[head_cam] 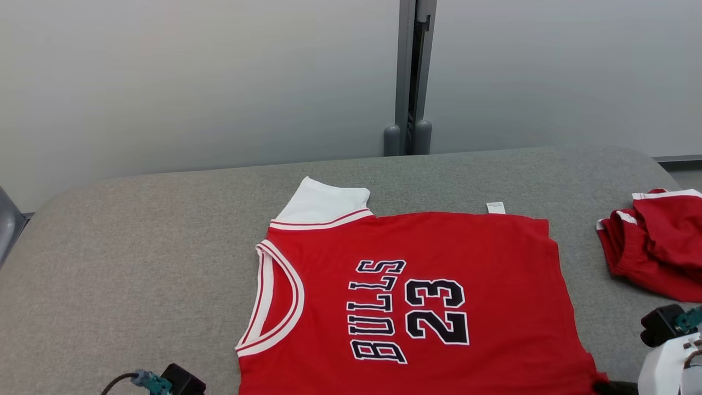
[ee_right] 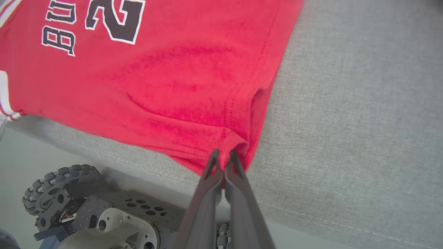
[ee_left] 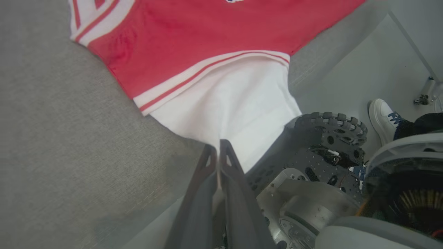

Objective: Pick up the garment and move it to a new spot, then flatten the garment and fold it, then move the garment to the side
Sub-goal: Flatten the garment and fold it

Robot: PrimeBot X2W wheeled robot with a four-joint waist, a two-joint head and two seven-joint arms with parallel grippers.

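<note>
The garment (head_cam: 428, 307) is a red sleeveless jersey with white trim and black "BULLS 23" lettering, spread flat on the grey table (head_cam: 137, 263), its near edge just short of the table's front. My left gripper (ee_left: 218, 149) is shut on the garment's white shoulder flap (ee_left: 228, 107) at the near left. My right gripper (ee_right: 223, 156) is shut on the red hem corner (ee_right: 238, 145) at the near right, where the cloth bunches into folds. In the head view the left wrist (head_cam: 170, 381) and the right wrist (head_cam: 666, 340) sit at the bottom corners.
A second red garment (head_cam: 658, 247) lies crumpled at the table's right edge. A wall panel (head_cam: 219, 82) with a grey post (head_cam: 408, 82) stands behind the table. My wheeled base (ee_left: 322, 152) and a person's white shoe (ee_left: 382, 119) are on the floor below.
</note>
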